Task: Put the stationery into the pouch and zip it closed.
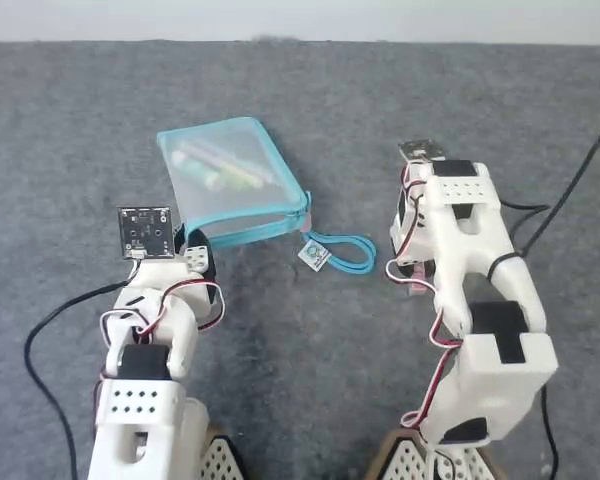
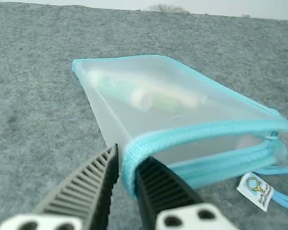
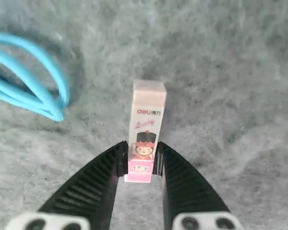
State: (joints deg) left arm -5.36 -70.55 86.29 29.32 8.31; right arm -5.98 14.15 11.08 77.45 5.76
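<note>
pink eraser [image 3: 149,110], right of the pouch [image 1: 225,190], is clamped in the right gripper [image 3: 140,149] while the left gripper [image 2: 126,160] pinches the pouch's near zipper edge [image 2: 182,134]; lift straight, keep that lip held.

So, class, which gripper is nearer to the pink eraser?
Right. The right gripper clamps the pink eraser between its fingers; the left gripper is off to the side, pinching the pouch by its zipper edge.
</note>
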